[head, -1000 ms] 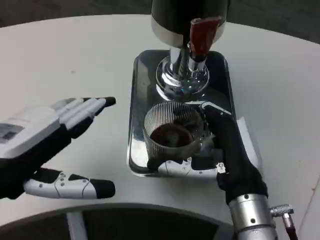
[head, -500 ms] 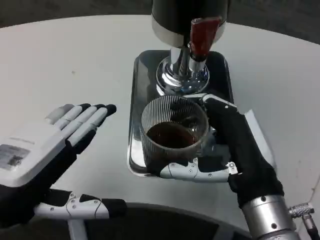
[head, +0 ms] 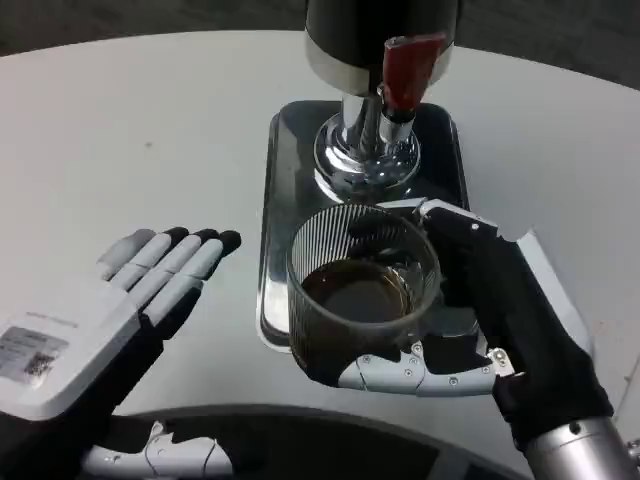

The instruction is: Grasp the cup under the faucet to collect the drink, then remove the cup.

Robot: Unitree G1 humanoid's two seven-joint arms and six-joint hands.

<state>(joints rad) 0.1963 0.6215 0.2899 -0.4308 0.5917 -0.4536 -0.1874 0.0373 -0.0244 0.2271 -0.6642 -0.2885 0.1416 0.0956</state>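
The right robot hand (head: 480, 320) grips the cup (head: 362, 290), which holds dark drink and sits at the lower centre of the frame, over the near edge of the tray (head: 280, 180) and clear of the faucet (head: 405, 75). Filling looks done; removal is under way, with setting down left. The left robot hand (head: 110, 310) waits open at lower left above the desk (head: 130, 130).

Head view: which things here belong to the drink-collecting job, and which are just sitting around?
Part of the job:
- cup, ribbed glass with dark drink, held by the right hand
- faucet with its red handle
- dispenser
- metal tray beneath them

Just there:
- left hand, open, holding nothing
- white table
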